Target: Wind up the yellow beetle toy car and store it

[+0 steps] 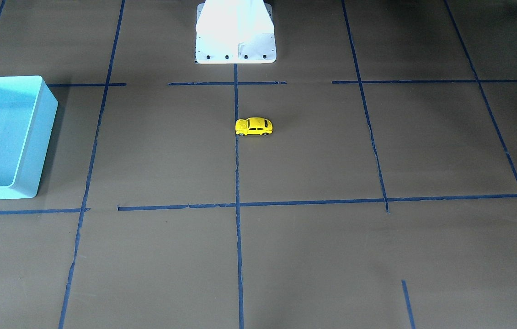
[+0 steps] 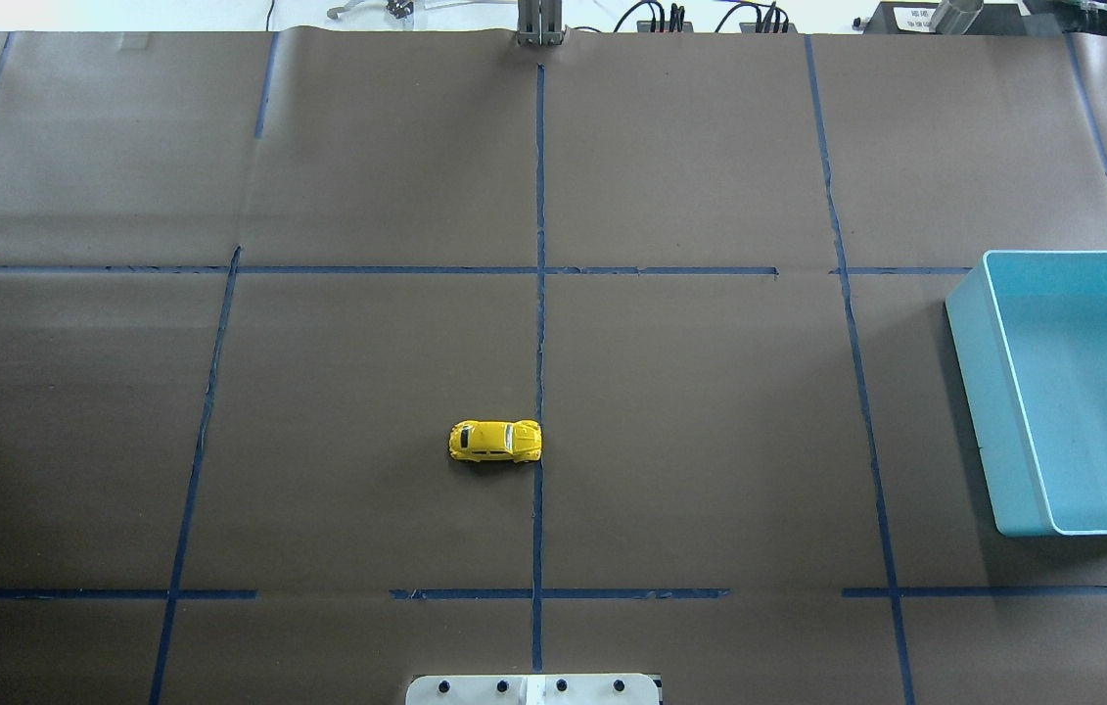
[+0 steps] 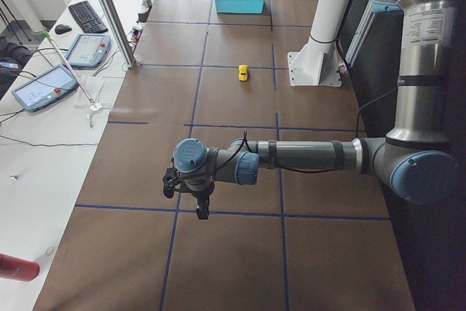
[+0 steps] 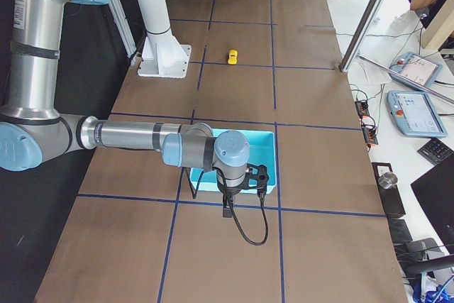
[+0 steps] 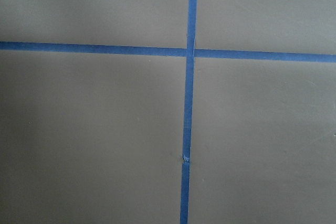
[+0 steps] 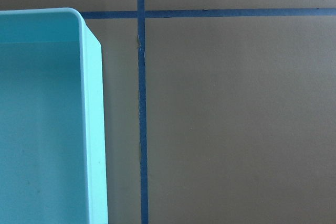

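The yellow beetle toy car (image 2: 495, 441) stands on its wheels near the table's middle, beside the central blue tape line; it also shows in the front view (image 1: 253, 126) and both side views (image 3: 243, 72) (image 4: 232, 57). My left gripper (image 3: 199, 211) hangs over the table's left end, far from the car. My right gripper (image 4: 228, 209) hangs by the near corner of the light blue bin (image 2: 989, 392). Both grippers show only in the side views, so I cannot tell whether they are open or shut. Nothing is seen in them.
The bin (image 1: 41, 137) is empty and sits at the table's right end; its wall fills the left of the right wrist view (image 6: 94, 129). The white robot base (image 1: 235, 45) stands behind the car. Blue tape lines (image 5: 189, 103) grid the brown table.
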